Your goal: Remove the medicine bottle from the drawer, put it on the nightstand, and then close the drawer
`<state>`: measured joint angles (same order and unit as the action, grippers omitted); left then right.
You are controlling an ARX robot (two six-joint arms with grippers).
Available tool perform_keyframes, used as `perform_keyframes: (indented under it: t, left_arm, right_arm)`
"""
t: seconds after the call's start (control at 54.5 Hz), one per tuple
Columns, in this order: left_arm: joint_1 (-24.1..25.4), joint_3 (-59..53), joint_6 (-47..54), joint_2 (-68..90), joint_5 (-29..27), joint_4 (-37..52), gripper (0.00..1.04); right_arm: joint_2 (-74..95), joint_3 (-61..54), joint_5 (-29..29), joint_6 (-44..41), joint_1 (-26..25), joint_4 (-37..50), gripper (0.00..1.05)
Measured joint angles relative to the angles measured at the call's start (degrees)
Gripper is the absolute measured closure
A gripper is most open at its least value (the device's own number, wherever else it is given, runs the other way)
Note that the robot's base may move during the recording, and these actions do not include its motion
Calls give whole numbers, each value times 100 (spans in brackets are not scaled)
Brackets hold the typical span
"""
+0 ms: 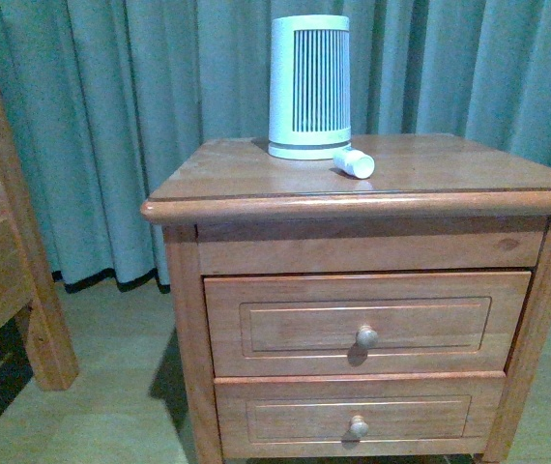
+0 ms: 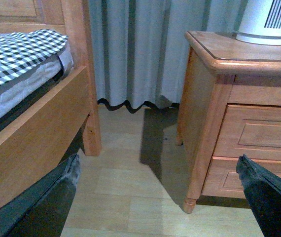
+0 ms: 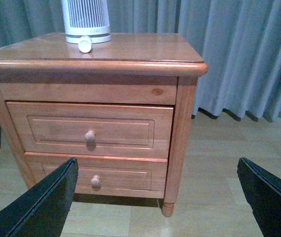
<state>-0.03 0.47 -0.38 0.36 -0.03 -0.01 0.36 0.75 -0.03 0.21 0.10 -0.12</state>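
The medicine bottle (image 1: 354, 162) lies on its side on top of the nightstand (image 1: 256, 174), just beside the base of the white slatted cylindrical device (image 1: 309, 85), cap end toward me. On its side it could roll, but the flat top and the device at its back look likely to keep it put; I judge the placing step done.

Below it, the taller-fronted drawer (image 1: 367, 322) sits flush with the cabinet front, its round knob (image 1: 366, 336) plain in the middle, and the shallower drawer (image 1: 358, 414) under it is flush too. So the closing looks finished as well, and nothing seems left to do.

That fits how I hold my arms. My right gripper (image 3: 158, 197) hangs back from the cabinet front with its fingers spread wide, holding nothing, well apart from either knob. My left gripper (image 2: 158, 197) is likewise spread and empty, off to the side over the floor between the nightstand and the bed frame (image 2: 42, 128) with its checked bedding (image 2: 17, 49). Neither arm shows in the front view.
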Motion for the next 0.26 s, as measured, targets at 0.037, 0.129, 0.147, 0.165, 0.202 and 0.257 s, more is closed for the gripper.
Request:
perform_keyframes:
  t: [0.037,0.129,0.147,0.165,0.202,0.257]
  left_arm:
    - [0,0,0,0,0,0,7]
    - [0,0,0,0,0,0,7]
    - [0,0,0,0,0,0,7]
    - [0,0,0,0,0,0,7]
    - [0,0,0,0,0,0,7]
    - [0,0,0,0,0,0,7]
  right_arm:
    - [0,0,0,0,0,0,7]
    - [0,0,0,0,0,0,7]
    - [0,0,0,0,0,0,7]
    - [0,0,0,0,0,0,7]
    - [0,0,0,0,0,0,7]
    - [0,0,0,0,0,0,7]
